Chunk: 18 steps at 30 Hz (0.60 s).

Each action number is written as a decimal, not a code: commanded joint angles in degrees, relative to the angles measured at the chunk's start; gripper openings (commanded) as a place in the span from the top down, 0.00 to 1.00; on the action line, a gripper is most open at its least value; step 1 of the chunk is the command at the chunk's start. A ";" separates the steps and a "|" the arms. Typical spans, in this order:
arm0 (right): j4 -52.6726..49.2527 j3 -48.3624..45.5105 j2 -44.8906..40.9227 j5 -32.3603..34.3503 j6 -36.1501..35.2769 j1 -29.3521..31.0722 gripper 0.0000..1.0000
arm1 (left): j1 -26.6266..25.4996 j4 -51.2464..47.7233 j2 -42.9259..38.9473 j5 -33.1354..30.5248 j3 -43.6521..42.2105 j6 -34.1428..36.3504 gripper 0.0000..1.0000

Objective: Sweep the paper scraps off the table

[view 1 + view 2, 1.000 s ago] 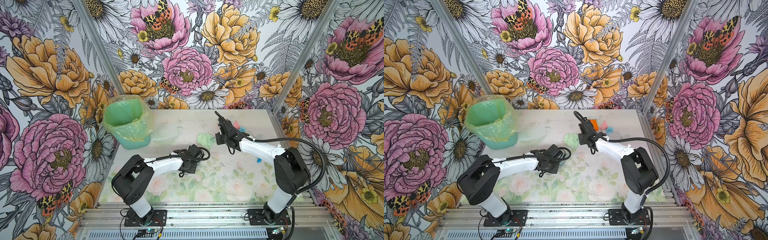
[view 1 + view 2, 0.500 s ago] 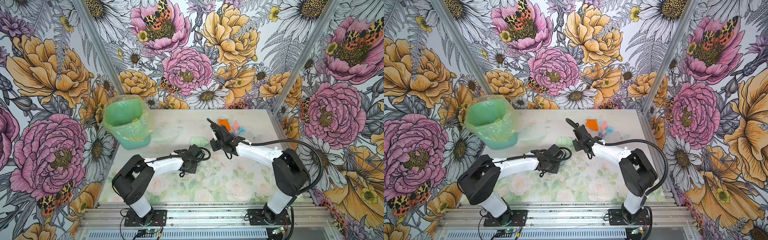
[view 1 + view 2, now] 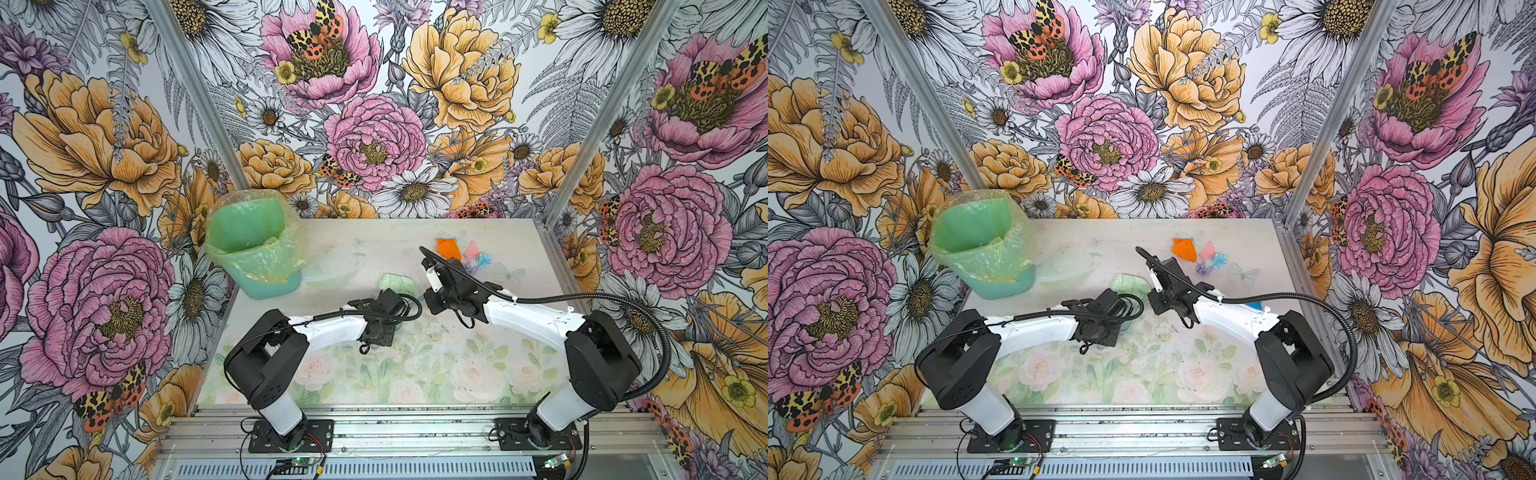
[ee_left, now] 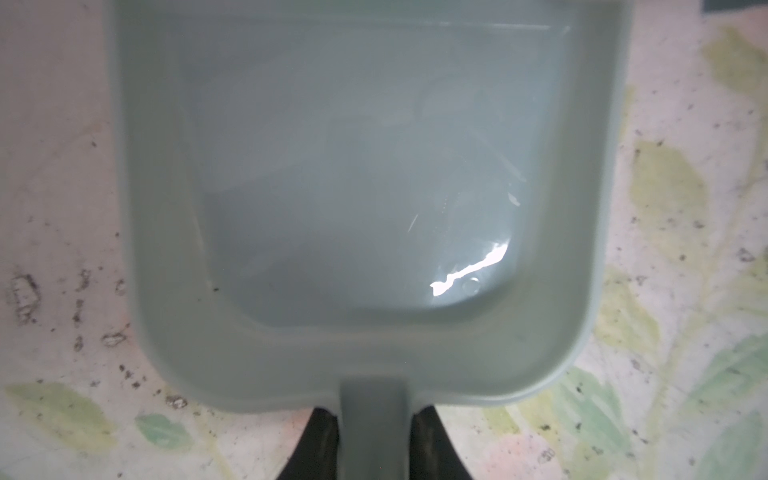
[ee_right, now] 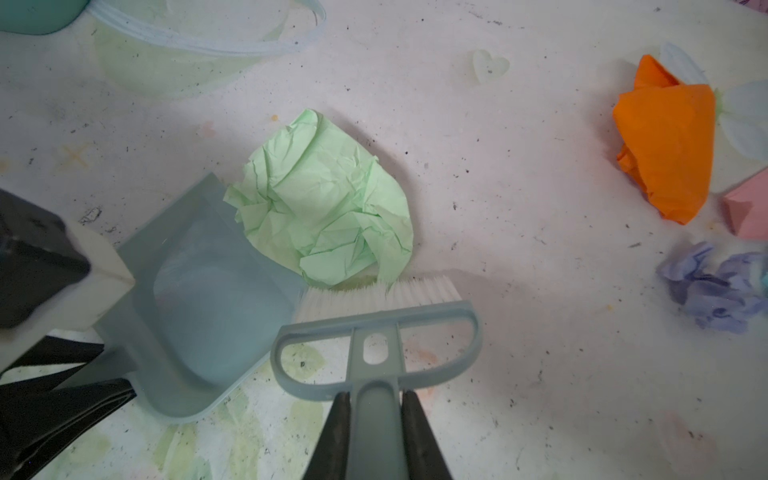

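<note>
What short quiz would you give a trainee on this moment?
1. True or false: the pale green crumpled paper wad lies inside the grey-blue plastic dustpan.
2. The right claw is shut on: A) the grey hand brush with white bristles; B) the dustpan; C) nothing.
3. Fill in: the left claw grips the ___ by its handle.
Key: 1 false, the wad sits on the table at the pan's mouth; 2 A; 3 dustpan.

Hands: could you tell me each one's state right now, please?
Left hand: shut on the dustpan handle.
Right hand: shut on the hand brush handle.
</note>
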 commanded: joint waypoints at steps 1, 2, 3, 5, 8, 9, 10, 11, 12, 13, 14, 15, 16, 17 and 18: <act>0.05 1.44 -1.78 0.13 -1.09 0.32 1.00 | -0.69 1.72 -2.00 0.33 -0.99 1.02 1.00; -0.02 1.96 -1.78 0.50 -1.45 0.26 1.00 | -0.72 1.71 -2.15 0.45 -1.20 0.94 1.00; 0.03 2.56 -1.82 1.05 -1.83 0.23 1.00 | -0.74 1.70 -2.41 0.63 -1.34 0.93 1.00; 0.04 3.92 -1.53 1.53 -2.54 -0.07 1.00 | -0.84 1.64 -2.84 0.97 -1.90 0.84 1.00; -0.01 6.07 -1.01 1.88 -3.44 -0.68 1.00 | -0.77 1.29 -3.44 1.88 -2.21 0.93 1.00; -0.01 6.75 -0.76 2.06 -3.72 -0.93 1.00 | -0.84 1.20 -3.64 1.97 -2.28 0.93 1.00; -0.01 7.39 -0.43 2.23 -3.78 -1.24 1.00 | -0.80 0.98 -3.90 2.05 -2.37 1.01 1.00; -0.01 7.98 -0.21 2.41 -3.93 -1.43 1.00 | -0.79 0.85 -4.05 2.07 -2.37 1.09 1.00; 0.04 8.63 0.25 2.74 -4.03 -1.82 1.00 | -0.80 0.52 -4.15 2.05 -2.29 1.20 1.00; -0.01 9.37 0.83 3.23 -4.06 -2.11 1.00 | -0.81 0.20 -4.17 2.29 -2.12 1.35 1.00; 0.00 9.85 1.27 3.75 -4.04 -2.44 1.00 | -0.84 -0.10 -4.11 2.40 -1.94 1.49 1.00; 0.00 10.60 2.02 4.21 -3.90 -2.79 1.00 | -0.85 -0.43 -4.12 2.44 -1.73 1.71 1.00; 0.12 11.27 2.69 4.71 -3.73 -3.13 1.00 | -0.81 -0.59 -4.03 2.64 -1.58 1.83 1.00; 0.00 11.97 3.60 5.12 -3.67 -3.43 1.00 | -0.87 -0.56 -4.03 2.79 -1.56 2.03 1.00; 0.00 12.84 4.63 5.80 -3.66 -3.63 1.00 | -0.83 -0.64 -3.97 3.05 -1.35 2.31 1.00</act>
